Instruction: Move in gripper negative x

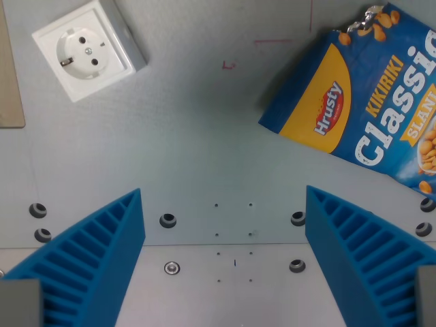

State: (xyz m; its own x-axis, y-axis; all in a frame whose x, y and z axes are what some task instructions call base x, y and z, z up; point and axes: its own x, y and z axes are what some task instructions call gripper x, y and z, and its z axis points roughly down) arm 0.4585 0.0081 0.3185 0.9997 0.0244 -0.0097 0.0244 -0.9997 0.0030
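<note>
Hovering wide and empty over bare bench [204, 136], the hand [225, 262] suited a free sideways move; socket [87, 49] at eleven o'clock, snack bag [368, 109] at two.

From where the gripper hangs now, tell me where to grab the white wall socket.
Grip the white socket across its two opposite flat side walls, coming straight down from above. It lies face-up as a squarish block, turned askew, so rotate the open gripper to match its edges.

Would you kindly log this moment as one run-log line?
gripper: open, holding nothing | socket: wrist view's upper left | peanut bag: upper right | table: bare between fingers
</note>
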